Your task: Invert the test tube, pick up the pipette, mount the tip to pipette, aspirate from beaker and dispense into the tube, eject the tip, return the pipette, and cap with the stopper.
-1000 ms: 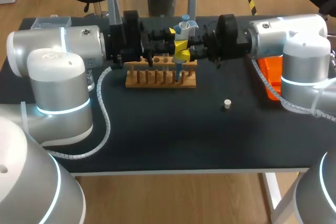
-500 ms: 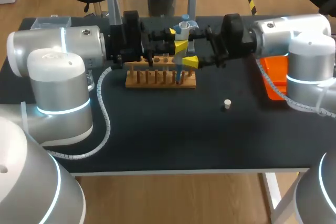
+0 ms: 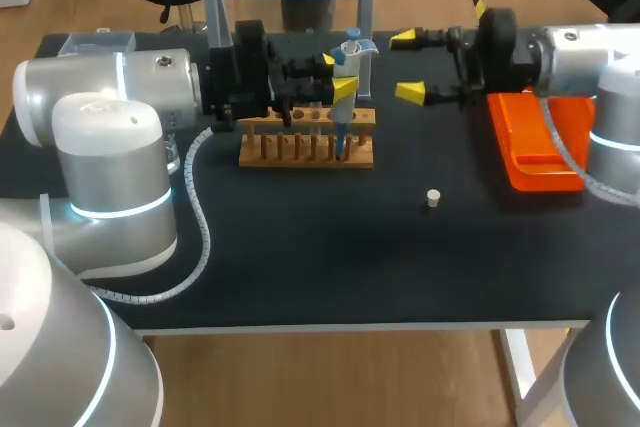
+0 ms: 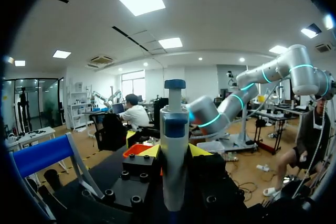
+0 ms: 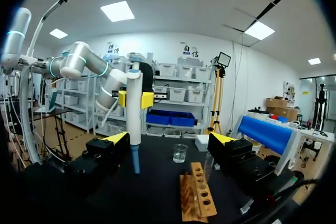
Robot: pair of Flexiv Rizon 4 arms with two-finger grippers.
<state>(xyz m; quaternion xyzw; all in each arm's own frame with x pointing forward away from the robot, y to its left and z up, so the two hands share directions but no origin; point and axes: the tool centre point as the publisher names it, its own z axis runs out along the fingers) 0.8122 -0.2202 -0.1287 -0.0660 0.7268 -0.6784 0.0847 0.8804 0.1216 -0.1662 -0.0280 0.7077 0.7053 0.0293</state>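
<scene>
I noted a wooden rack (image 3: 300, 152) beneath the pipette (image 3: 350, 50) and an orange tray (image 3: 530, 142) beside my right pincer (image 3: 408, 66), whose fingers stood apart. My left pincer (image 3: 338, 77) was clamped on the upright pipette.

The pipette (image 3: 350, 52), white with a blue plunger cap, stands upright at the far middle, clamped in my left gripper (image 3: 336, 75). Its bluish lower end points down at the right end of the wooden rack (image 3: 300, 150). The small white stopper (image 3: 433, 198) lies nearer, to the right. The clear beaker (image 5: 180, 153) stands left of the rack.
</scene>
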